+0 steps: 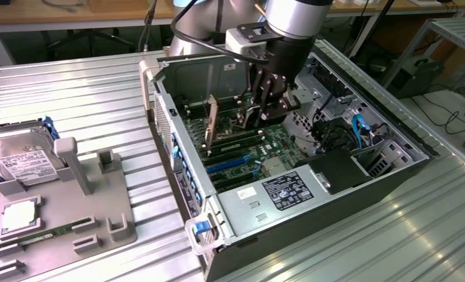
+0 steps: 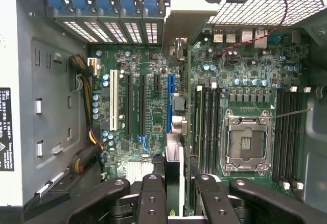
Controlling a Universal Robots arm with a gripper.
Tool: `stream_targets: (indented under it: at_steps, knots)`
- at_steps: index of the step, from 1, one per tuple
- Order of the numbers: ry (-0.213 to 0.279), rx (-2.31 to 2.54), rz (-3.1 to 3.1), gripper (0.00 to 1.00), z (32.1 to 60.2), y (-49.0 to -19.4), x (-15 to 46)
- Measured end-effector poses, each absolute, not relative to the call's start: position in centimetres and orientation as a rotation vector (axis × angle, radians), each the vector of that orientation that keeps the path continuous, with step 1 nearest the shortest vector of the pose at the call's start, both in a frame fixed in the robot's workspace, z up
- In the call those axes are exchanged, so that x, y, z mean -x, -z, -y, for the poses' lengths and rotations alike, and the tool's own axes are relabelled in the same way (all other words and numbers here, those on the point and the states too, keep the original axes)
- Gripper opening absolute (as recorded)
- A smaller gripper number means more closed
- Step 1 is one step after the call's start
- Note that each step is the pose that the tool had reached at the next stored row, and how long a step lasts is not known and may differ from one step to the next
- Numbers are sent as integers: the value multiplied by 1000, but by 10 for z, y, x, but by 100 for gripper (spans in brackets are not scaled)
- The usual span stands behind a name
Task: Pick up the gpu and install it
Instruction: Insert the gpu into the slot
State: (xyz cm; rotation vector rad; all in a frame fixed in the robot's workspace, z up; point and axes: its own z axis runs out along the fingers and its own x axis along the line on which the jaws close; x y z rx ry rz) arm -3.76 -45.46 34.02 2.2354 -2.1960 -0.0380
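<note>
The gripper (image 1: 270,111) is clamping the gpu (image 1: 213,121) on edge inside the open computer case (image 1: 338,202), the card hanging just above the motherboard (image 2: 153,81) slots. It appears lined up, but any tilt could be jamming its edge against the slot.

A wooden desk (image 1: 52,13) lines the back (dark beneath), cables (image 1: 455,114) trailing over the pale floor (image 1: 444,106).

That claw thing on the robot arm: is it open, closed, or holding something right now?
Gripper: closed on the gpu, held on edge inside the computer case.
</note>
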Motion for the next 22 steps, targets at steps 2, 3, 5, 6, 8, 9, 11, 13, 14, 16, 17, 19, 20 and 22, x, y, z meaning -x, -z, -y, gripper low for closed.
stream_targets:
  at_steps: [2, 3, 5, 6, 8, 9, 11, 13, 14, 16, 17, 19, 20, 22]
  knots:
    - [39, -2235, 2195, 27, 455, -339, 38]
    - [40, -2235, 2195, 27, 455, -338, 38]
    - [40, -2235, 2195, 27, 455, -337, 38]
    - [40, -2235, 2195, 27, 455, -337, 38]
    - [40, -2235, 2195, 27, 455, -335, 38]
    - [40, -2234, 2195, 27, 455, -334, 38]
    - [42, -2234, 2194, 27, 455, -333, 37]
    - [45, -2232, 2193, 27, 455, -331, 38]
    - [46, -2232, 2192, 27, 455, -331, 38]
    - [49, -2230, 2191, 27, 455, -329, 38]
    - [51, -2230, 2190, 27, 455, -329, 38]
    - [52, -2229, 2189, 27, 455, -328, 38]
    - [53, -2228, 2189, 27, 455, -327, 37]
    - [53, -2228, 2189, 27, 455, -326, 37]
